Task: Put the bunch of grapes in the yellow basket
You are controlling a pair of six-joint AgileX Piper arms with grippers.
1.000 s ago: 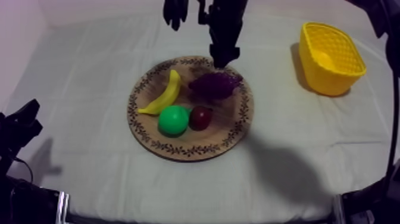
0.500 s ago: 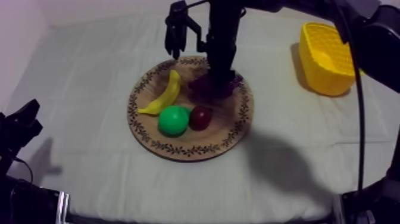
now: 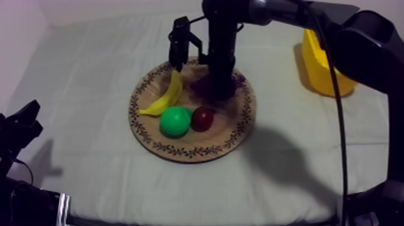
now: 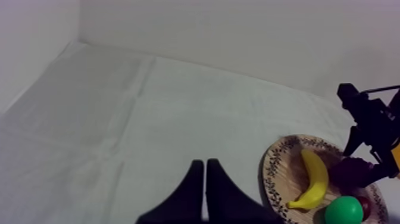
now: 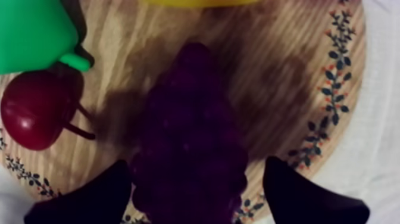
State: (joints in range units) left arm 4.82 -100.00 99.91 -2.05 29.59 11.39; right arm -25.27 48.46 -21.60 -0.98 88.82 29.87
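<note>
Grasp step: right tool [image 3: 220, 90] sits low over the bunch of grapes [image 5: 190, 143] on the wooden board [image 3: 223, 131], frame centre, fingers [image 5: 89, 199] spread either side, gripping nothing. Next up, I'd say: squeeze, lift, carry to the yellow basket [image 3: 318, 75], upper right.

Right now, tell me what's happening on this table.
The right gripper is down over the purple bunch of grapes on the round wooden board with a patterned rim, black fingers open either side of it. Nothing is lifted yet. A yellow banana, a green pear and a small red fruit lie beside the grapes. The yellow basket stands apart on the cloth. The left gripper rests shut, away from the board.
</note>
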